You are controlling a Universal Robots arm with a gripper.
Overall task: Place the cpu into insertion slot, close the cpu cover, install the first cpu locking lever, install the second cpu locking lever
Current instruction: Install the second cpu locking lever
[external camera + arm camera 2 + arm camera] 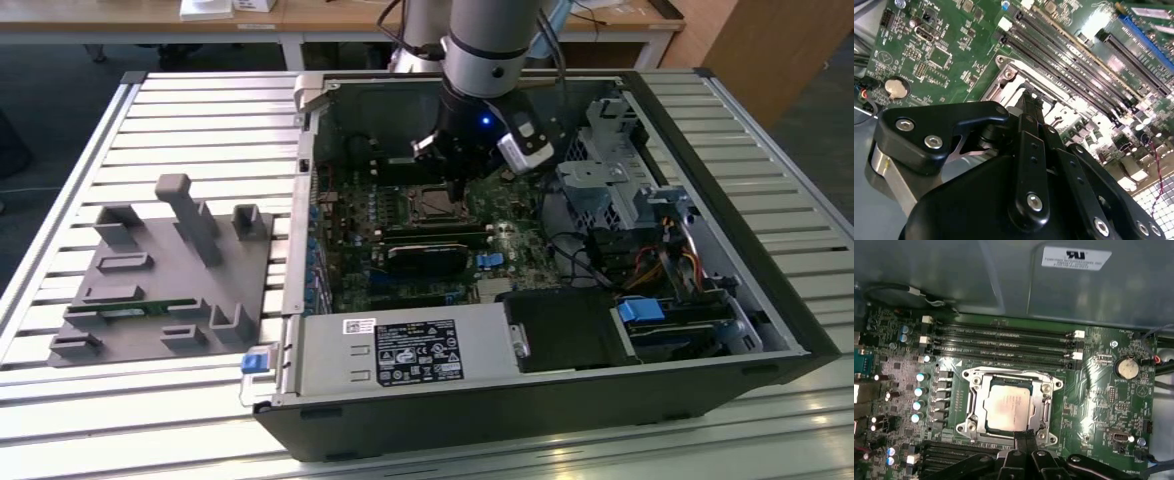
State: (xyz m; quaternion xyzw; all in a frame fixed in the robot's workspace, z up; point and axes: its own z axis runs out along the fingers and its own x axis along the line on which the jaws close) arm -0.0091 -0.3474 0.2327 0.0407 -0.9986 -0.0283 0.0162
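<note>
Reaching down into the open black computer case [747, 330] in the exterior view, my black claw [458, 190] hung over the socket on the green motherboard [400, 290], near the case's far wall. The case lay on a slatted metal worktop [80, 150], with a grey plastic parts fixture [167, 275] near the worktop's edge at the exterior view's left.

In the second wrist view, my claw [1032, 100] had its black fingers [1029, 130] drawn narrowly together, their tips at the socket's metal rim, gripping nothing I could make out.

In the first wrist view, the small square cpu with its dull silver-grey top [1006, 406] sat flat in the socket. The thin shiny silver cpu cover frame [974, 405] lay closed around it. My claw's tips [1024, 435] touched the frame's near edge, beside the black memory slots [999, 337].
</note>
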